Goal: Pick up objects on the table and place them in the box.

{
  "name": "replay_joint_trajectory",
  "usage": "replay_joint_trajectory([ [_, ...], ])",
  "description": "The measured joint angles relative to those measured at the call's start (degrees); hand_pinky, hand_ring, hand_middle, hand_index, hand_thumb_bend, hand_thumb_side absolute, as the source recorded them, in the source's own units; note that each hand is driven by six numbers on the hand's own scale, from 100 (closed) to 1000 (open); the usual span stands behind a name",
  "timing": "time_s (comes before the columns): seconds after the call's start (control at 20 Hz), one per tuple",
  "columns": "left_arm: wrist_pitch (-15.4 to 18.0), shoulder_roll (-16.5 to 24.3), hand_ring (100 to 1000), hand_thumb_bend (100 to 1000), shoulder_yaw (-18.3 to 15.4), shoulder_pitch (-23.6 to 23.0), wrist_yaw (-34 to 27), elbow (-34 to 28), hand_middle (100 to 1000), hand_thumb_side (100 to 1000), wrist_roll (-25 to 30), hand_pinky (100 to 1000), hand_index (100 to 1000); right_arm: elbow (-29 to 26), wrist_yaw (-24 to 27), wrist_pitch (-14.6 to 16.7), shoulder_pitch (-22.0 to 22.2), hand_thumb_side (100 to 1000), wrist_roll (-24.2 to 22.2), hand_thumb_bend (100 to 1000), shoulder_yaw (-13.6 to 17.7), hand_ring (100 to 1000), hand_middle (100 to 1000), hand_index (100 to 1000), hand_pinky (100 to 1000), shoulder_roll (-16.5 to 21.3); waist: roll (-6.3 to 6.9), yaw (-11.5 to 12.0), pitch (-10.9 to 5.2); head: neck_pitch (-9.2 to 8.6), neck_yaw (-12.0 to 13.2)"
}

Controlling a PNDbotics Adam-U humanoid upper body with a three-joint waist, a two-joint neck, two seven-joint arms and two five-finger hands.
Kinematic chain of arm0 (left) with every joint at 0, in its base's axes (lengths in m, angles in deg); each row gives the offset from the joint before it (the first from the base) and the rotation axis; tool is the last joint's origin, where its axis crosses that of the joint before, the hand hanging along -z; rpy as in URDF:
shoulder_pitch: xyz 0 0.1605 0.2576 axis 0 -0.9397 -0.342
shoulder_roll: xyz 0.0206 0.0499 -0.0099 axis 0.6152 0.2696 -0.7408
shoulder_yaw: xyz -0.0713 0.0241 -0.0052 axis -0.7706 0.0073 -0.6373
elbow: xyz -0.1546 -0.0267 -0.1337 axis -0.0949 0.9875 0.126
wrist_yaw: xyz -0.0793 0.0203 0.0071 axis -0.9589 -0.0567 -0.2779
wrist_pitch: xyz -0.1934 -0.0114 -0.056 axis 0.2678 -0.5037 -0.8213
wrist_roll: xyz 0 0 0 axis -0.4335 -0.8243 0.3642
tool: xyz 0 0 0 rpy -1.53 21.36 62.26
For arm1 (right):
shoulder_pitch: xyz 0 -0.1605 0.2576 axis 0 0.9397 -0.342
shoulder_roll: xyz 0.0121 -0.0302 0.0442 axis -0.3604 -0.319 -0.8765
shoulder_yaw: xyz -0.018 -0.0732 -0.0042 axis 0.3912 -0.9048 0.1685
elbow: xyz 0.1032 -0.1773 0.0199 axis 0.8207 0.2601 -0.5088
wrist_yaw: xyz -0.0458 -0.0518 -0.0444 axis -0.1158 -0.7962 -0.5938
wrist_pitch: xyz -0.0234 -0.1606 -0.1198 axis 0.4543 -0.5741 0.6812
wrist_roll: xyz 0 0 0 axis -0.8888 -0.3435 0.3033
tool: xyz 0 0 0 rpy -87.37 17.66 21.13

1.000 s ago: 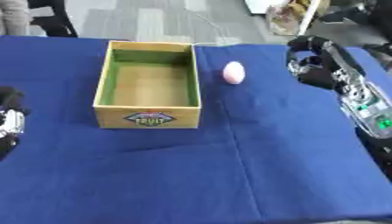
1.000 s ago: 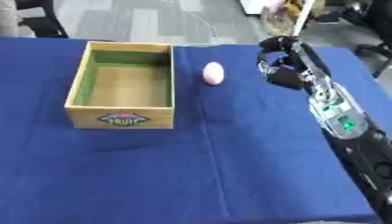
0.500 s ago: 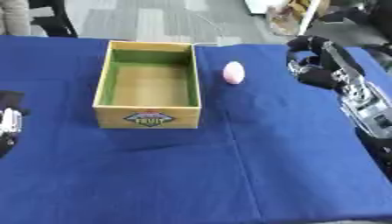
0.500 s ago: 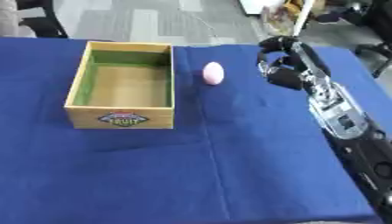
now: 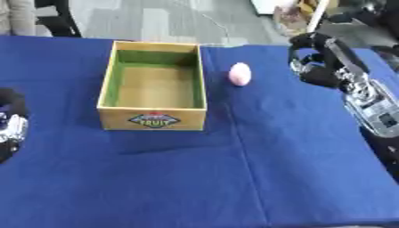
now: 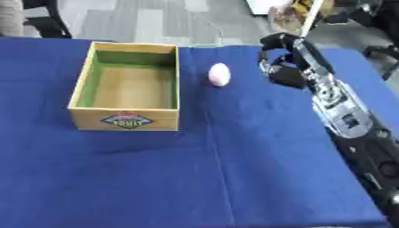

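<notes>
A pink egg-shaped object [image 5: 240, 74] lies on the blue table [image 5: 234, 169], just right of the box. The wooden box [image 5: 153, 84] has green inner walls, a fruit label on its front, and nothing inside. My right hand [image 5: 310, 62] hovers to the right of the pink object, a short gap away. Its fingers are arched loosely and hold nothing. Only part of my left hand [image 5: 9, 124] shows at the left edge of the left eye view, well above the table.
My right forearm [image 6: 343, 116] runs along the table's right side toward the near corner. Grey floor and dark chair legs lie beyond the far edge. Blue cloth stretches in front of the box.
</notes>
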Motion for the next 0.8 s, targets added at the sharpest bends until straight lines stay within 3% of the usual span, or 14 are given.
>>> replay_joint_trajectory([
  [0.3,0.3,0.0,753,347,0.6,0.5,0.0,-0.3,541,100,1.2,640,688,6.8,-5.6,4.3,-6.7,209,-3.5,100,-1.5,997,819,845,740,1.4,-0.50,2.8,0.50,-0.33,-0.8],
  [0.8,0.6,0.5,753,409,0.9,1.3,0.0,-0.7,541,100,2.2,640,690,17.6,-15.8,8.8,-12.3,266,-6.0,100,-2.7,1000,856,864,820,1.3,-1.08,6.7,0.92,-1.09,-1.7],
])
